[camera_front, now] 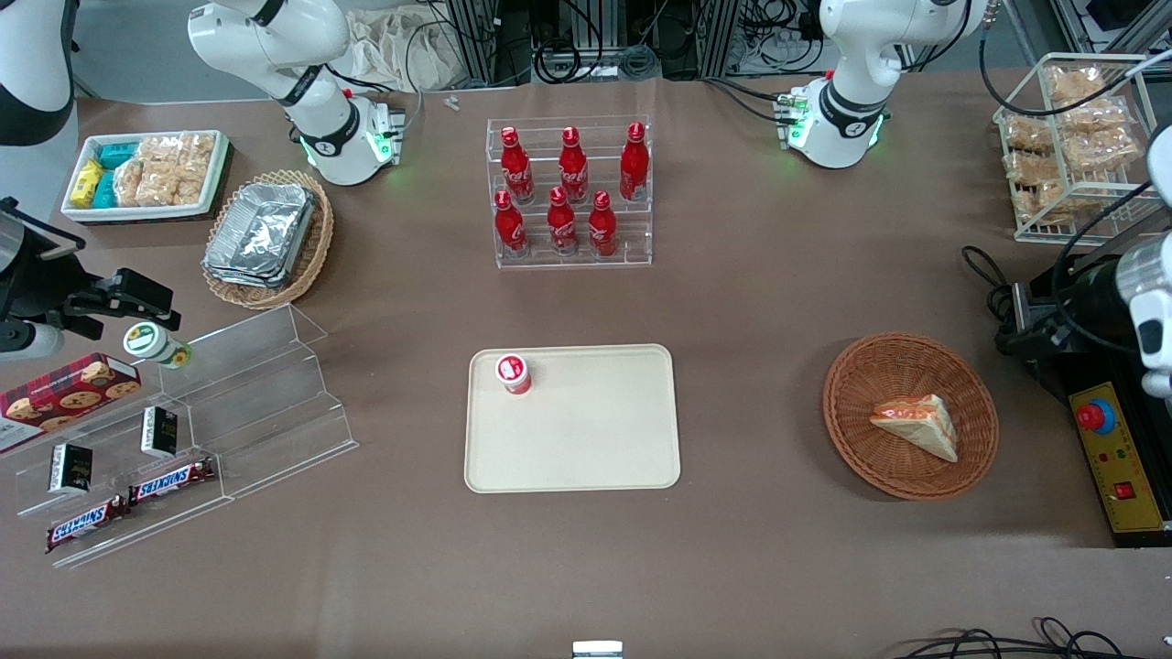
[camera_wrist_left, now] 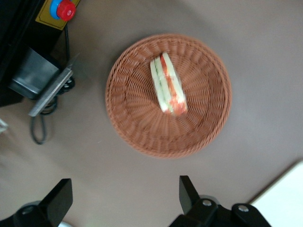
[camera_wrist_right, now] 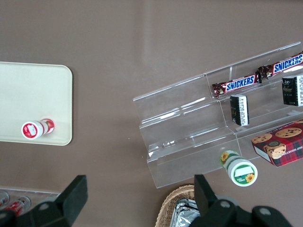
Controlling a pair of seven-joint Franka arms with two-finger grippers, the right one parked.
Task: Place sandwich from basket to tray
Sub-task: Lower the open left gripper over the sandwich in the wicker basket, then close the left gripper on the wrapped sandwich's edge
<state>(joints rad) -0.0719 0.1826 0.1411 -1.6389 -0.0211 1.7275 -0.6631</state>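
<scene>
Brown table (camera_front: 760, 302): sandwich (camera_wrist_left: 168, 90) under open pincer (camera_wrist_left: 124, 198)

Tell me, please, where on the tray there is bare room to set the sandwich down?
Most of the tray is bare; only a small red-capped cup stands in the corner nearest the cola bottles and the parked arm's end. The sandwich lies alone in the basket, and the open gripper hangs above the table beside it.

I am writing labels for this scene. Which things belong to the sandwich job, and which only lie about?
Belonging to the job:
sandwich, lying in the basket
basket
tray
hand, open, above the table beside the basket

Only lying about:
red cup on the tray
cola bottles
Snickers bars
foil trays
</scene>
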